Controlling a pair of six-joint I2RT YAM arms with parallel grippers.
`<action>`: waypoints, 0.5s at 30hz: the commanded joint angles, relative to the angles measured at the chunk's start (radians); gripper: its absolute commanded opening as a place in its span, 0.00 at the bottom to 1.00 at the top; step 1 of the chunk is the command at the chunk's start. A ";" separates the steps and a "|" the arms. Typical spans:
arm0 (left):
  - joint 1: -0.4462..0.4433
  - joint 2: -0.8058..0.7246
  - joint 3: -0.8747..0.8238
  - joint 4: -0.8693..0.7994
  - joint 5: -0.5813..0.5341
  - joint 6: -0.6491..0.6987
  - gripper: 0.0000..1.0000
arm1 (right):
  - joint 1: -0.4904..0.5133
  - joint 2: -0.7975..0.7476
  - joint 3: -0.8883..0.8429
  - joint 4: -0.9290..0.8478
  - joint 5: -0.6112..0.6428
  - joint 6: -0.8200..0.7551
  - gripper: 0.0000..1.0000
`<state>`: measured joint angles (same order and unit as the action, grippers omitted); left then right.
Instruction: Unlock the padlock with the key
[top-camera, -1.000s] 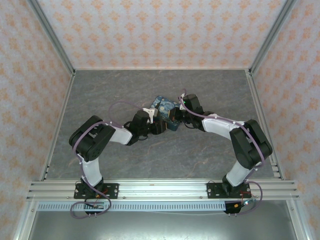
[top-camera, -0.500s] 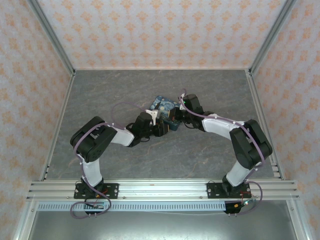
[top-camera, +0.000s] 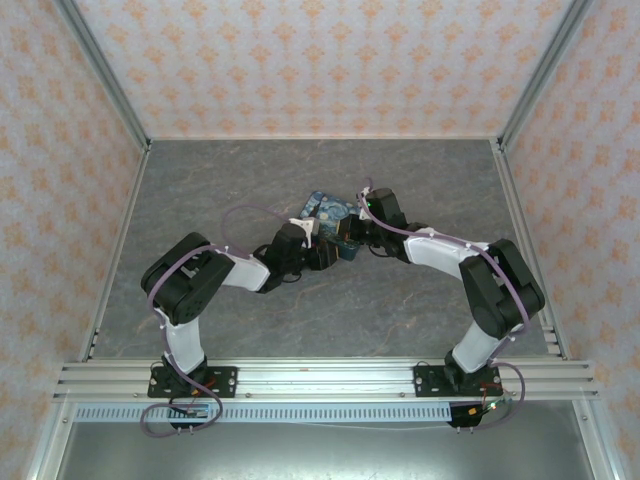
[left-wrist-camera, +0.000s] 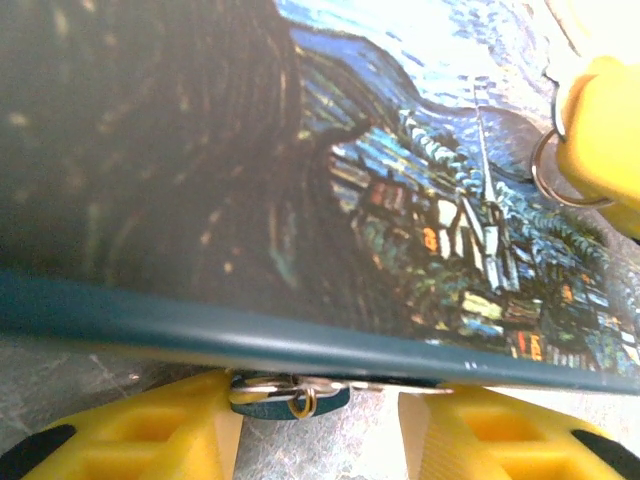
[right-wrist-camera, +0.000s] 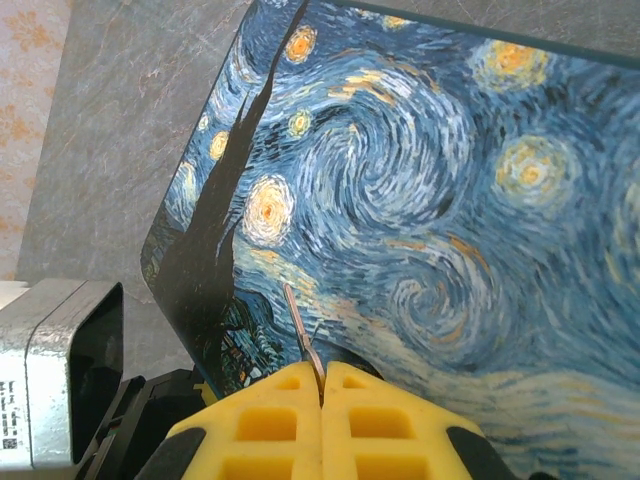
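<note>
The painted box (right-wrist-camera: 430, 200) rests on the table with its lock edge facing my left gripper (left-wrist-camera: 320, 445). Its jaws stand apart astride the padlock (left-wrist-camera: 290, 398) hanging there, perhaps touching one side, to steady it. My right gripper (right-wrist-camera: 322, 385) is clamped on the key (right-wrist-camera: 298, 325), blade outward for insertion.

Premises: a robotics lab test cell, not a home. Aluminium frame posts (top-camera: 103, 72) carry patterned wall panels (top-camera: 320, 70) (peach wallpaper print) left, right and far; a grey stone-look table (top-camera: 430, 180) ends at a near mounting rail (top-camera: 330, 378).
</note>
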<state>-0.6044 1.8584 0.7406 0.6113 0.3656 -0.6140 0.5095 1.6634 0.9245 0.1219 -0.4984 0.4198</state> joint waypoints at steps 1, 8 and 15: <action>-0.001 0.028 0.029 -0.012 -0.044 -0.029 0.43 | 0.001 0.022 -0.027 -0.041 0.002 0.010 0.00; -0.001 0.026 0.026 -0.012 -0.062 -0.036 0.31 | 0.004 0.018 -0.031 -0.034 -0.002 0.012 0.00; -0.002 -0.027 0.005 -0.021 -0.063 -0.024 0.26 | -0.002 -0.047 -0.019 -0.024 -0.003 0.007 0.00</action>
<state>-0.6044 1.8717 0.7509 0.6094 0.3458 -0.6472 0.5095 1.6585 0.9218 0.1276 -0.4984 0.4259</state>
